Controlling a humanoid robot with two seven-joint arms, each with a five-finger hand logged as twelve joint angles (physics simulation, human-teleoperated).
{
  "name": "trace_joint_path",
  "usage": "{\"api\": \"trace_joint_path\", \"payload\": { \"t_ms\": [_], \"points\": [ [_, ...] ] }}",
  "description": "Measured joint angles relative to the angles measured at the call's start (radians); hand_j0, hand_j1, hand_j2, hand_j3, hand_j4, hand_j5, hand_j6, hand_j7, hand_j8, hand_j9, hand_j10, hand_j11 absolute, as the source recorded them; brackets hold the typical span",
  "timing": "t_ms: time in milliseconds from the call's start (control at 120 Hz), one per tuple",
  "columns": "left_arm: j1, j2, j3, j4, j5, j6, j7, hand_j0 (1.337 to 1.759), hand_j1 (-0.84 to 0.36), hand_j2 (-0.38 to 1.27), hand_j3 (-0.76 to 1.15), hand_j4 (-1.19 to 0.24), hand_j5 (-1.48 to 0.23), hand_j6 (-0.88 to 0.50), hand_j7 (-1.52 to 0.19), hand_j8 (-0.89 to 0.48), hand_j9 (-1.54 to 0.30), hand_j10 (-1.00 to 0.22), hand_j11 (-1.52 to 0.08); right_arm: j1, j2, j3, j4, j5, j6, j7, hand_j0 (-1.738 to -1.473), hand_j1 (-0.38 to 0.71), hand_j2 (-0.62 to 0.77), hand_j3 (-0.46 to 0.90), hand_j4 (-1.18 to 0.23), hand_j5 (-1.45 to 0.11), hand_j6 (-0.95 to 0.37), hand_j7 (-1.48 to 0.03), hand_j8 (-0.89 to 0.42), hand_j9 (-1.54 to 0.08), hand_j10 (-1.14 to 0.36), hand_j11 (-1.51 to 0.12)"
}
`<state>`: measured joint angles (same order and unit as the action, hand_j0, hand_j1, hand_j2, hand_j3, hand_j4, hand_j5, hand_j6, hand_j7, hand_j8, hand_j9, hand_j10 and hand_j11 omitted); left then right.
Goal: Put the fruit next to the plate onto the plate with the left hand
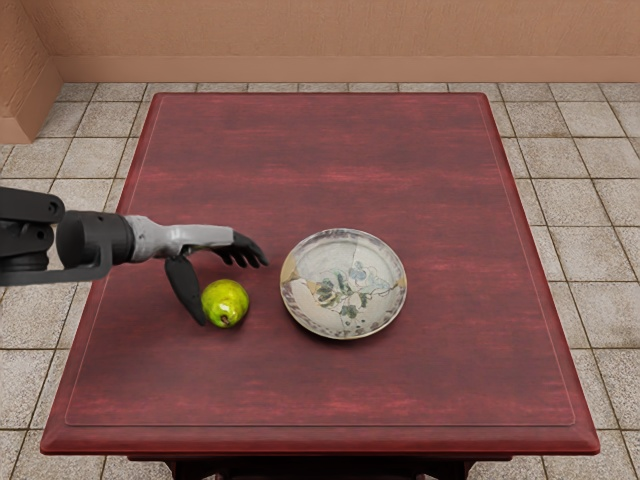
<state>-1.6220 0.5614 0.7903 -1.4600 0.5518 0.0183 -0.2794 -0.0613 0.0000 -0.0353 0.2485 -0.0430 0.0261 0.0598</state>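
Observation:
A green pear-like fruit (225,302) lies on the red wooden table, just left of the plate. The plate (343,283) is round and cream with a leafy pattern, and nothing lies on it. My left hand (222,272) reaches in from the left edge and hovers over the fruit's upper left. Its fingers (246,252) are spread toward the plate, while the thumb (187,290) points down beside the fruit's left side. The hand holds nothing.
The table (330,150) stands on a tiled floor, with a brown wall behind it. A step of the wall juts out at the far left (20,90).

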Motion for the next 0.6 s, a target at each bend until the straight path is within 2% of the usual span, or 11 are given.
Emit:
{"api": "trace_joint_path", "payload": {
  "t_ms": [600],
  "points": [
    [0.004, 0.0, 0.0, -0.021, 0.001, -0.039, 0.005, 1.658, -0.12, 0.08, 0.0, -0.4, -0.51, -0.4, -0.51, -0.37, -0.51, -0.39, -0.51, 0.0, 0.0, 0.0, 0.0, 0.0, 0.0, 0.0, -1.658, -0.32, 0.0, 0.0, -0.02, -0.03, -0.02, -0.03, -0.02, -0.03, -0.02, -0.03]
  ]
}}
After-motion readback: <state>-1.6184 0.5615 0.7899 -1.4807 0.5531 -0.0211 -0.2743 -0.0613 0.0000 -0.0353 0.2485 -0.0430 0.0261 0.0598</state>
